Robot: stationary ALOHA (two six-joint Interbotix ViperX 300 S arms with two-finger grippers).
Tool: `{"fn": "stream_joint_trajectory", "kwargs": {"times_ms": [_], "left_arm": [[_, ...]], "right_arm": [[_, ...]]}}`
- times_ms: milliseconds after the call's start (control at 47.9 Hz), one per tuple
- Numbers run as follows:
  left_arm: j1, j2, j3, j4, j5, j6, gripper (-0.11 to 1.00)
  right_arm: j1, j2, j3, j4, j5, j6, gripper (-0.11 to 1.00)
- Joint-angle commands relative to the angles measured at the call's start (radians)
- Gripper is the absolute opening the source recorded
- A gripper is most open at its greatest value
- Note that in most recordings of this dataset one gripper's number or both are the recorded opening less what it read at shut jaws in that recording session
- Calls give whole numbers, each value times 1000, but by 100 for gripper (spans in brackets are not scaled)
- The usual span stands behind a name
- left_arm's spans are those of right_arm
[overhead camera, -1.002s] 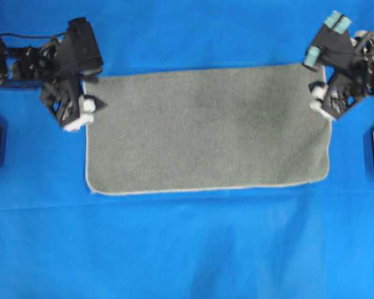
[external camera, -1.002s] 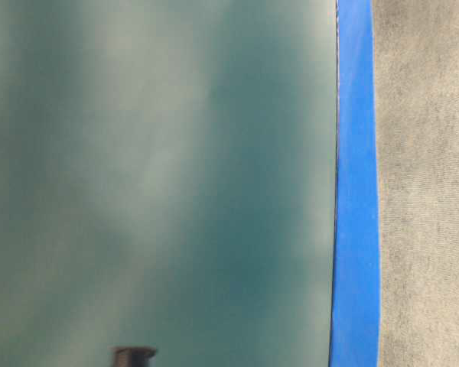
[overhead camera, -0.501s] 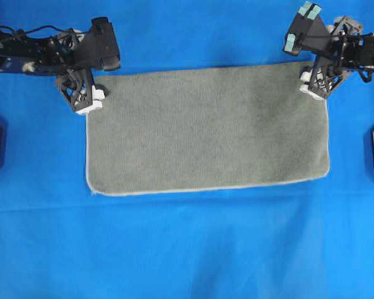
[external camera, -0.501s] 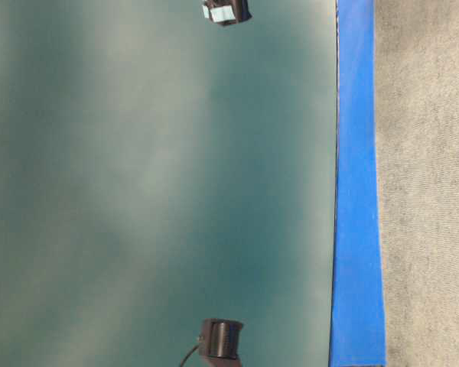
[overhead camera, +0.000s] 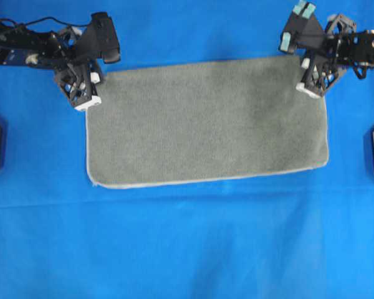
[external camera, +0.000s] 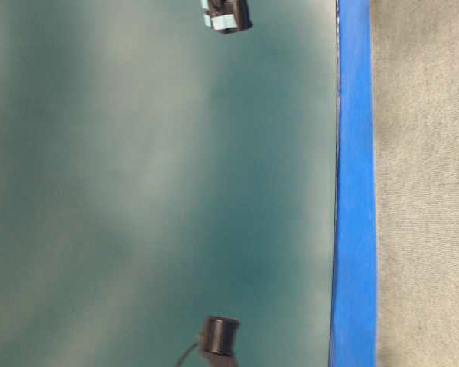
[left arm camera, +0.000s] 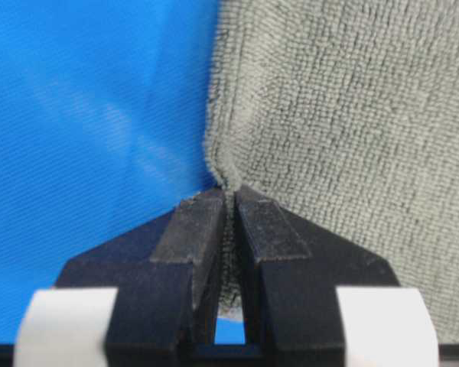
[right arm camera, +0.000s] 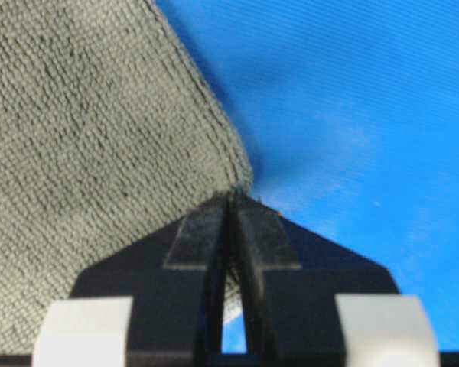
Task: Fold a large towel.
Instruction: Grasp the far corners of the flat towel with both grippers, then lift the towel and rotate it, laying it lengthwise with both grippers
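On the blue table cover, the towel is being seen spread flat, its long sides running across the overhead view.

At the towel's far left corner, the left gripper is being held with its jaws pressed together on the cloth. In the left wrist view, a fold of the hem is being pinched between the two black fingers, and the rest of the towel is being shown stretching ahead and to the right of the fingertips, with blue cover to their left.

At the far right corner, the right gripper is likewise being held clamped on the towel. In the right wrist view, the rounded corner is being caught between the closed fingers; the towel is being shown ahead and to the left of the tips, bare blue cover to the right.

The near hem is being left lying on the cover, well apart from both grippers.
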Motion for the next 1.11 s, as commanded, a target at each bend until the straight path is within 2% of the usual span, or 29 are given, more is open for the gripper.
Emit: {"fn": "stream_joint_trajectory", "kwargs": {"times_ms": [0, 146, 292, 459, 522, 626, 773, 835, 961, 1086], "left_arm": [[9, -66, -44, 2, 61, 0, 2], [8, -189, -121, -2, 209, -15, 2], [-17, -310, -173, -9, 314, -54, 2], [-129, -463, -202, -20, 383, -109, 2], [-173, -512, -204, -20, 382, -152, 2], [-229, -568, -189, -20, 373, -239, 2], [-307, -603, -166, -20, 362, -383, 2], [-368, -612, -161, -21, 333, -454, 2], [-520, -606, -160, -17, 206, -551, 2], [-660, -568, -169, -15, 40, -586, 2]], "right_arm": [[-6, -75, -21, 15, 48, 2, 2], [17, -219, -37, 48, 130, 0, 2], [106, -394, -58, 101, 201, -2, 2], [252, -568, -89, 195, 279, -2, 2], [299, -638, -101, 244, 307, 3, 2], [333, -709, -106, 284, 314, 12, 2], [333, -727, -112, 290, 265, 29, 2], [324, -719, -120, 279, 222, 34, 2], [247, -667, -158, 267, 121, 40, 2], [115, -578, -215, 270, 23, 41, 2]]}}
